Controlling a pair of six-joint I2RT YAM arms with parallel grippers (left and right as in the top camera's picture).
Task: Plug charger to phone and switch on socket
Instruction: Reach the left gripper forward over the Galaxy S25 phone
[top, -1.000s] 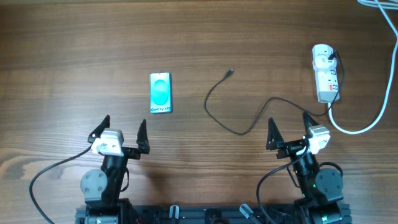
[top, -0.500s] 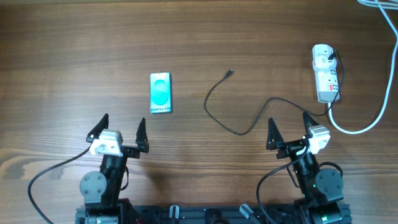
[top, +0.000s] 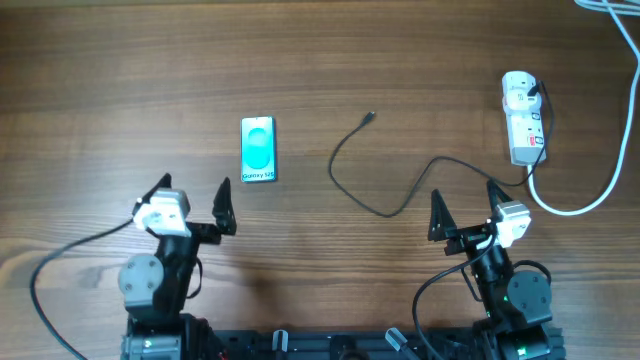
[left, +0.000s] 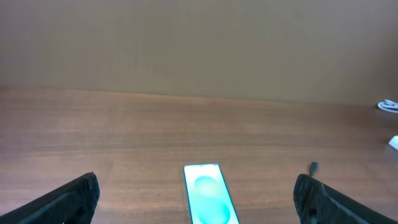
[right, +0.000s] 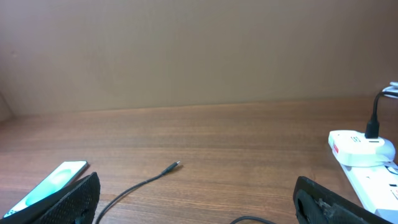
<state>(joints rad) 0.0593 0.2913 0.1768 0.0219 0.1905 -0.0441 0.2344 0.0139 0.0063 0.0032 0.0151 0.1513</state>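
The phone (top: 258, 150) lies flat on the wooden table, cyan screen up; it also shows in the left wrist view (left: 208, 200) and at the edge of the right wrist view (right: 53, 183). The black charger cable (top: 352, 190) curves from the socket to its plug tip (top: 370, 117), which also shows in the right wrist view (right: 173, 167). The white socket strip (top: 523, 117) lies at the far right, with a black plug in its far end (right: 372, 123). My left gripper (top: 190, 200) is open and empty, just short of the phone. My right gripper (top: 465, 205) is open and empty, near the cable.
A thick white lead (top: 600, 190) loops from the socket along the table's right edge. A wall rises behind the table's far edge (left: 199, 96).
My left gripper has moved slightly up and forward, toward the phone. The right arm, phone, cable and socket have not moved.
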